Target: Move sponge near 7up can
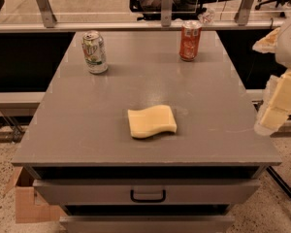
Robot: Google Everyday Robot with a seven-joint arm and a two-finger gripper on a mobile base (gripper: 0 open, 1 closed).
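Note:
The pale-yellow sponge (152, 121) lies flat on the grey table top (87, 130), near the front middle. The white and green 7up can (94, 51) stands upright at the back left of the table, well apart from the sponge. My gripper (276, 103), with cream-coloured fingers, hangs at the right edge of the view, past the table's right side and higher than the sponge. It holds nothing that I can see.
A red-orange can (190, 41) stands upright at the back right of the table. Below the top is a drawer with a black handle (148, 196). A cardboard box (26, 203) sits on the floor at the lower left. A railing runs behind the table.

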